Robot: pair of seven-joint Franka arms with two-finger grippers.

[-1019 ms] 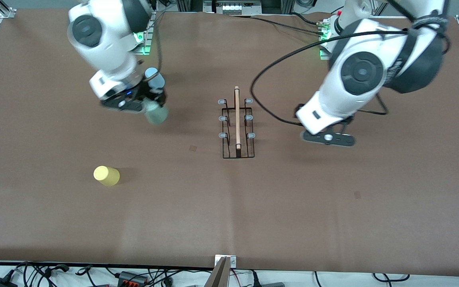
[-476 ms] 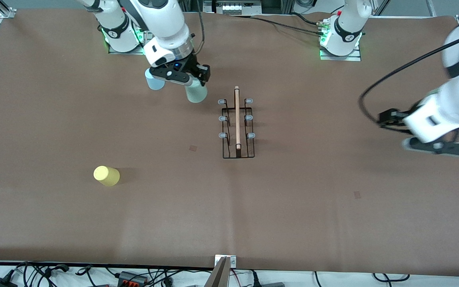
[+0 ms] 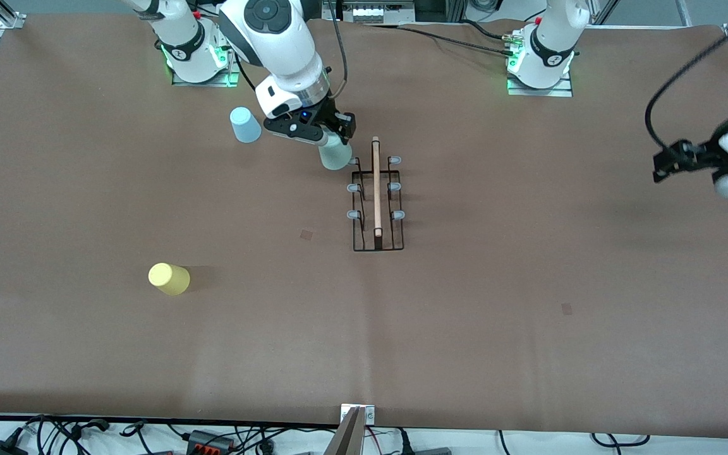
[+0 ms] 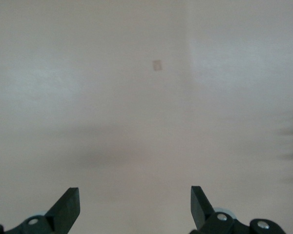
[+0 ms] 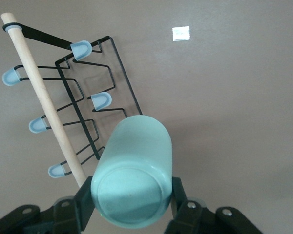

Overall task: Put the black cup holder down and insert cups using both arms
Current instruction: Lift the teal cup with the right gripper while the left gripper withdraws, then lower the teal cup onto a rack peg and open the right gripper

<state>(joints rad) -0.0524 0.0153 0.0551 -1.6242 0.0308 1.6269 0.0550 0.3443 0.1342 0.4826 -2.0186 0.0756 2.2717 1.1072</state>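
Where front hides it, mint cup base shows.

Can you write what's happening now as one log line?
right gripper: holds pale mint plastic cup over black wire cup holder | left gripper: jaws open, moving away from the holder

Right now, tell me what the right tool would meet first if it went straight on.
Probably the rack: the right tool holds the mint cup pointing down over its end prongs. Depth is unclear.
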